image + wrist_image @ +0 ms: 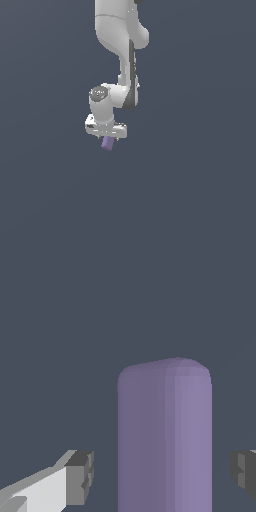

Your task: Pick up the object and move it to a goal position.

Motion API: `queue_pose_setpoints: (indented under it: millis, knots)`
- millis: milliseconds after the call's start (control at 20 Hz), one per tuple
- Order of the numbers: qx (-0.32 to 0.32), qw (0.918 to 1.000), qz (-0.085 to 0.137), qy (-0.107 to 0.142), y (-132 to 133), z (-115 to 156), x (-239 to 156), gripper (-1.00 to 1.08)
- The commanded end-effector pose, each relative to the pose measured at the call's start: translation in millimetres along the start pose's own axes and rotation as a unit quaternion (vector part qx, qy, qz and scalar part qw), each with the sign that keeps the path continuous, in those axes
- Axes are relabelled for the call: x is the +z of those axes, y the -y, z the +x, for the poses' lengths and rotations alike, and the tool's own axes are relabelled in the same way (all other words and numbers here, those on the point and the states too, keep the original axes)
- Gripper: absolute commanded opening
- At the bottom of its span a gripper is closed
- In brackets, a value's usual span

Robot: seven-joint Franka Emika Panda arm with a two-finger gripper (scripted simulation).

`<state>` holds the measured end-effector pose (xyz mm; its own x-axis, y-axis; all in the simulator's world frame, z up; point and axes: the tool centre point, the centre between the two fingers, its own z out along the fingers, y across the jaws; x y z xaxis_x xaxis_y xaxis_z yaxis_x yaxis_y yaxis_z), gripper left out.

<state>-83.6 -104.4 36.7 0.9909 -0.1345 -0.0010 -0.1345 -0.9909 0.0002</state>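
Here the gripper (160,476) stands spread (no writing visible) around the purple block (165,441).

The surface (200,200) carrying the scene is a flat, uniform expanse of dark slate grey. In the exterior view it fills the whole frame behind and below the arm, with no visible edge, seam, corner or marking. It carries no texture or pattern, and its tone is slightly lighter towards the upper part of that view. Whether it is a table top or a floor cannot be told. The wrist view shows the same plain grey surface (60,331) as backdrop, again unbroken. No item can be confirmed as lying directly on this surface in either view.
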Motion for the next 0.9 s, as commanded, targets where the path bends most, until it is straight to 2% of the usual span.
queue_pose_setpoints:
  millis: [0, 200, 250, 850]
  knots:
    - [0.0, 1.0, 0.0, 0.0, -0.1, 0.2, 7.8, 1.0]
    - [0.0, 1.0, 0.0, 0.0, -0.1, 0.6, 11.8, 1.0]
    - [0.0, 1.0, 0.0, 0.0, -0.1, 0.6, 11.8, -1.0]
    - [0.0, 1.0, 0.0, -0.001, 0.7, 0.4, 10.5, -1.0]
